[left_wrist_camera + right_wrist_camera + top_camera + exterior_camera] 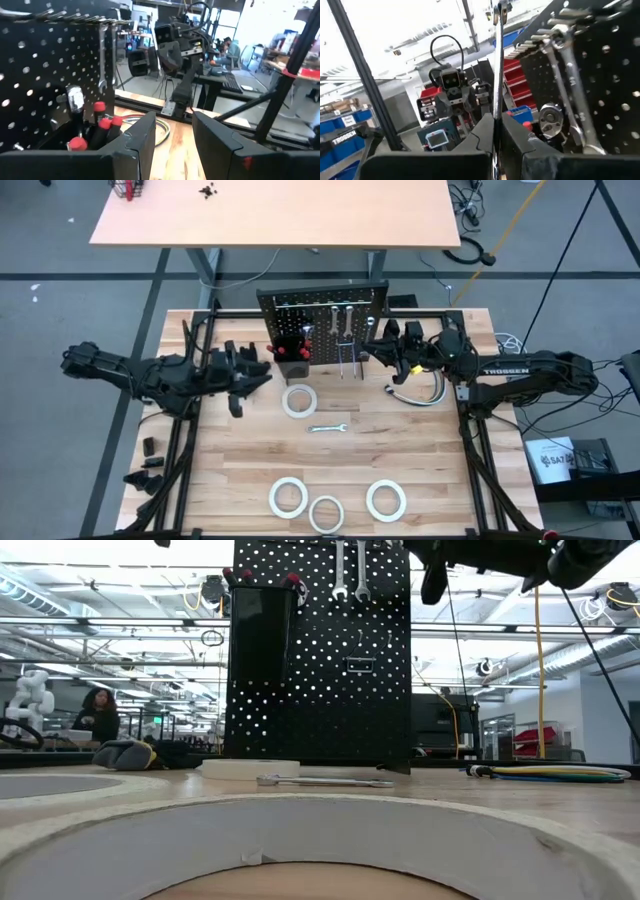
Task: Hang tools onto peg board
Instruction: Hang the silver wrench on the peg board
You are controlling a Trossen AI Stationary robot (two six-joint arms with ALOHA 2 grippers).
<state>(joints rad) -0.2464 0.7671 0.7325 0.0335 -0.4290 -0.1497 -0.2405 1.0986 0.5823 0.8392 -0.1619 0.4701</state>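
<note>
My right gripper (495, 131), closed on a thin wrench (496, 65) that stands upright, is just beside the peg board's (322, 302) right edge, hooks (547, 36) near.

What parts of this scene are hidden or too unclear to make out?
- Peg board: top edge cut off in the low view.
- Right end effector: shut on a thin silver tool; its upper end runs out of frame, so its kind is unclear.
- Bin: contents too small in the high view.
</note>
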